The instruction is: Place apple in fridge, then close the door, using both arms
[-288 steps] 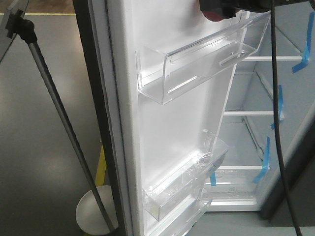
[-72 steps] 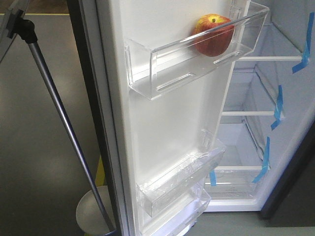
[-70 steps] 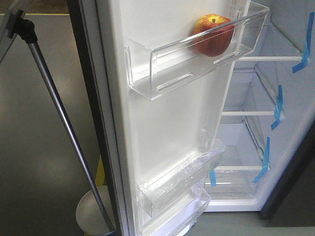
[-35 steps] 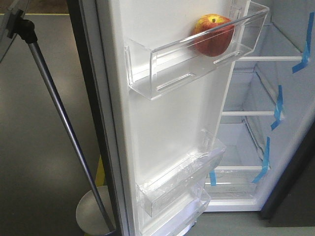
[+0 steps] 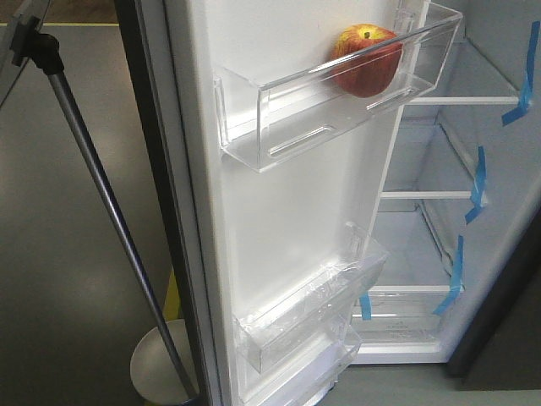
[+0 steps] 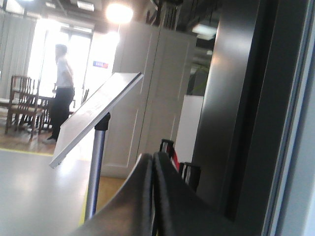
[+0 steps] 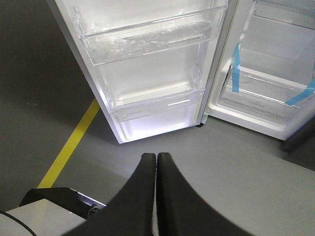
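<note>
The apple [image 5: 366, 59] sits loose at the right end of the top bin [image 5: 292, 139] on the door [image 5: 283, 228]. The left gripper [image 6: 152, 158] and right gripper [image 7: 156, 157] are both pinched together, empty. Risk: a hard slam rolls it out.

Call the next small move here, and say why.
Probably ease the left gripper against the dark outer face of the door and start pushing it shut. The apple already sits in the upper bin of the door, which stands wide open. The left gripper, shut, is beside that outer face; the right gripper, also shut, is low over the floor.
</note>
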Available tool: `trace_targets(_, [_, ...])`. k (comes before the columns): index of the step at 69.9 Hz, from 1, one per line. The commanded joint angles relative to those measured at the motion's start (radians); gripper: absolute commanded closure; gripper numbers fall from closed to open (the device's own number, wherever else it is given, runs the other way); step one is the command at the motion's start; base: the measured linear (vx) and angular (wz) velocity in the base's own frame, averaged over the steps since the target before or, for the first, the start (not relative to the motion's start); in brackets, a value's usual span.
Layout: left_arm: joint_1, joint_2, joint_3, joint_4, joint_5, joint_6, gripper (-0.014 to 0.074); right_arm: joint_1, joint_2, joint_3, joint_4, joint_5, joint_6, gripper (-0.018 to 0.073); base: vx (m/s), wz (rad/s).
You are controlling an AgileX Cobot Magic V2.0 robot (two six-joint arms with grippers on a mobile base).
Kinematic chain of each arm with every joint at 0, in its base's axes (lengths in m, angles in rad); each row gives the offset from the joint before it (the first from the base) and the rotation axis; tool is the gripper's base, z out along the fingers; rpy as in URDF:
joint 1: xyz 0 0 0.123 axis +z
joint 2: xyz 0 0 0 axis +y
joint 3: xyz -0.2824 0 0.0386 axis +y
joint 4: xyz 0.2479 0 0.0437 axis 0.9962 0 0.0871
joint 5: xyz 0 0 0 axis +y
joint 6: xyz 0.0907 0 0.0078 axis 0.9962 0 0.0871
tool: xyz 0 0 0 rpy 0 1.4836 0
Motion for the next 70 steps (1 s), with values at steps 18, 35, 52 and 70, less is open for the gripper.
trace_targets(18, [-0.004, 0.386, -0.379, 0.153, 0.325, 0.019, 0.0603, -0.004, 0.015, -0.021, 0.002, -0.069, 0.000, 0.0568, 0.00, 0.00])
trace_targets(35, [-0.004, 0.688, -0.628, 0.044, 0.567, 0.166, 0.0603, -0.004, 0.015, -0.021, 0.002, -0.069, 0.000, 0.0568, 0.00, 0.00])
trace_targets(52, [-0.004, 0.972, -0.842, -0.170, 0.725, 0.386, 0.0603, -0.004, 0.015, -0.021, 0.002, -0.066, 0.000, 0.0568, 0.00, 0.00])
trace_targets(70, [-0.004, 1.219, -1.003, -0.381, 0.740, 0.503, 0.0603, -0.004, 0.015, -0.021, 0.002, -0.066, 0.000, 0.0568, 0.00, 0.00])
